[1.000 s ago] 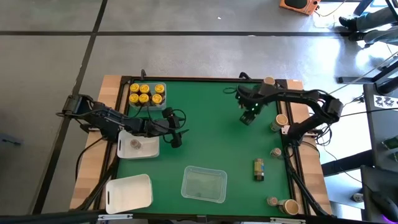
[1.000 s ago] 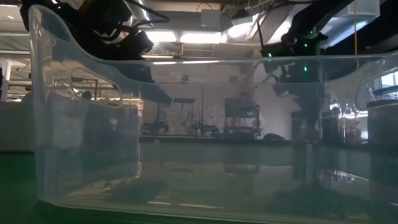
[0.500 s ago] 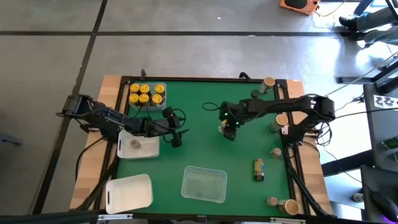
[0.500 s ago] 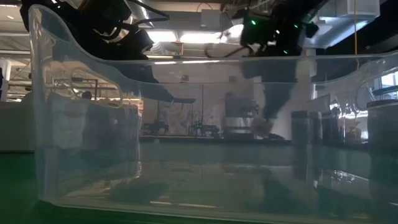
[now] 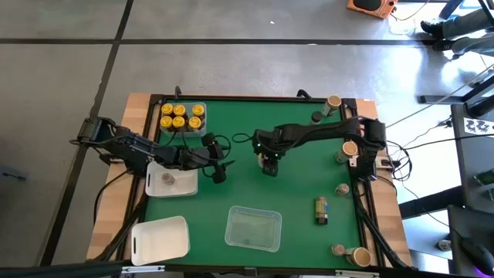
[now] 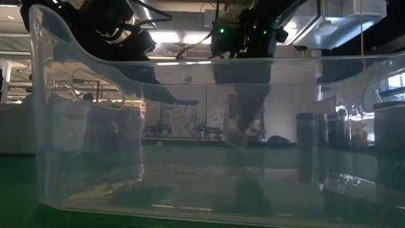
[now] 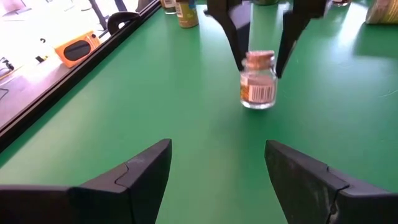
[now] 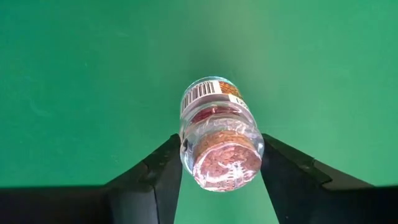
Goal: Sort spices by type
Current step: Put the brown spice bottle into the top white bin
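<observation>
A small glass spice jar (image 8: 214, 121) with a cork-brown lid stands upright between the fingers of my right gripper (image 5: 268, 164), which is shut on it over the middle of the green mat. In the left wrist view the same jar (image 7: 257, 82) shows a short way ahead of my left gripper (image 7: 217, 155). That gripper is open with nothing in it and hovers beside a white tray (image 5: 185, 185), in which one jar (image 5: 167, 181) stands. Several yellow-lidded jars (image 5: 182, 117) fill a clear tray at the far left. My right gripper pinches the jar's upper body (image 8: 186, 146), just below the cork lid (image 8: 227, 163), between its two fingers (image 8: 163, 165). The fingers come from above, pointing steeply down. The jar stays upright; whether its bottom (image 7: 256, 104) touches the mat I cannot tell.
A clear tray (image 5: 252, 228) stands at the near middle and a white tray (image 5: 160, 239) at the near left corner. More jars line the right edge (image 5: 349, 149), (image 5: 342, 188), (image 5: 322, 209), (image 5: 359, 256), and two stand at the far right (image 5: 334, 101).
My right gripper has carried the jar from the far right of the mat toward the table's left and a little toward its near edge, rolling its wrist on the way. The jar has stayed upright in the fingers.
</observation>
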You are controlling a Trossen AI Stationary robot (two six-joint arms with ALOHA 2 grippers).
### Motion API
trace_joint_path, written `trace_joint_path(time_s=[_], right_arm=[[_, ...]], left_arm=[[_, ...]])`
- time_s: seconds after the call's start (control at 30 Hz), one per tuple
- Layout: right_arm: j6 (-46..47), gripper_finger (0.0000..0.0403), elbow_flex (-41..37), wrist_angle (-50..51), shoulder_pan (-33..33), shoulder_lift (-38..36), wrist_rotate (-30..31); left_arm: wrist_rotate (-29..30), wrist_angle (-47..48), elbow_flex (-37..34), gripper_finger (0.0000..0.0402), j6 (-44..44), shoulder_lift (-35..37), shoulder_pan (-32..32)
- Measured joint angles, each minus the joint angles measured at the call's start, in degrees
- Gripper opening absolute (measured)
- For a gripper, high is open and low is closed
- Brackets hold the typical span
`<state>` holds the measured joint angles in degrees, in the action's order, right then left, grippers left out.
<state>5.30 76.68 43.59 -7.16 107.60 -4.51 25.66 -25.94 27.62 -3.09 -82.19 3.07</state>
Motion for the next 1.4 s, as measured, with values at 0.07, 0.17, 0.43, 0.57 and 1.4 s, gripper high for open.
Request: trace_joint_path(time_s=[0.07,0.17,0.43,0.57,1.4], right_arm=[[-0.3,0.0193,0.1,0.0,0.0,0.6,0.0],[-1.1,0.0196,0.2,0.0,0.1,0.8,0.0],[-1.1,0.0257,0.0,-0.4,0.1,1.4,-0.4],[-1.5,0.0313,0.2,-0.6,0.1,1.4,0.9],[3.3,0.0372,-33.3,-22.0,1.9,-20.2,10.1]], left_arm=[[0.0,-0.1,0.0,0.0257,0.0,0.0,0.0],[0.0,-0.1,0.0,0.0257,0.0,0.0,0.0],[0.0,-0.1,0.0,0.0257,0.0,0.0,0.0],[0.0,-0.2,0.0,0.0257,-0.1,0.0,0.0],[-3.1,1.8,11.1,0.0335,-5.3,-4.1,-1.7]])
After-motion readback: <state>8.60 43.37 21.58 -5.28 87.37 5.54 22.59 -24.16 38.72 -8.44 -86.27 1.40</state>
